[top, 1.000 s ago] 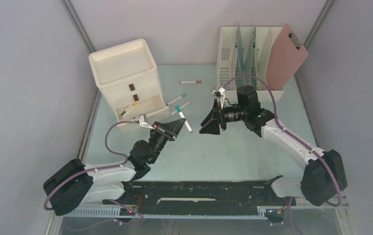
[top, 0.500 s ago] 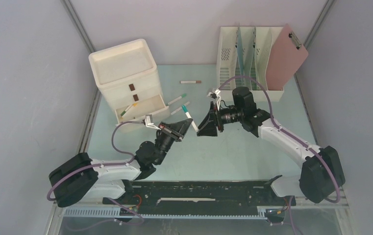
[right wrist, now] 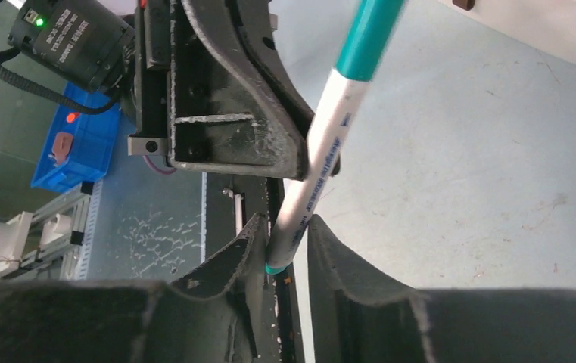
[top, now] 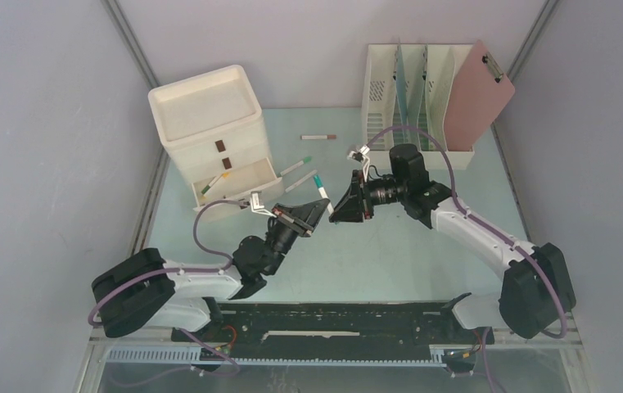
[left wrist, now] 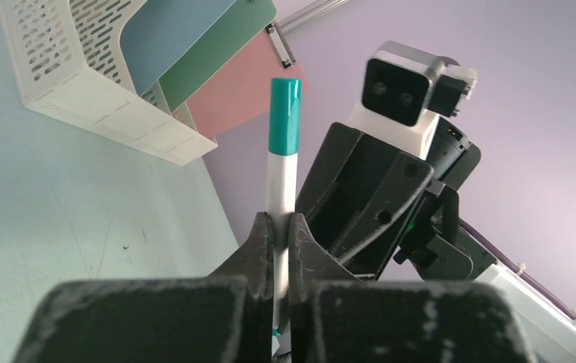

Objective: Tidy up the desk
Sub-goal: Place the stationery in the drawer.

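A white marker with a teal cap (left wrist: pixel 282 174) is held up above the pale green desk (top: pixel 390 246), with my left gripper (left wrist: pixel 280 227) shut on its barrel. In the top view the marker (top: pixel 322 195) bridges the two grippers at mid-desk. My right gripper (right wrist: pixel 286 223) faces the left gripper (top: pixel 321 205) tip to tip. The marker's (right wrist: pixel 330 128) teal-ringed end sits between the right fingers, which stand narrowly apart on either side of it.
A cream drawer unit (top: pixel 209 123) stands at the back left, its bottom drawer (top: pixel 234 180) pulled out with pens inside. Three more markers (top: pixel 318 137) (top: pixel 295 167) (top: pixel 301 181) lie beside it. A file rack (top: pixel 410 90) with a pink clipboard (top: pixel 480 98) stands at the back right.
My left arm carried the marker right, toward the desk's middle. My right gripper stayed nearly in place, and its jaws narrowed around the marker's end.
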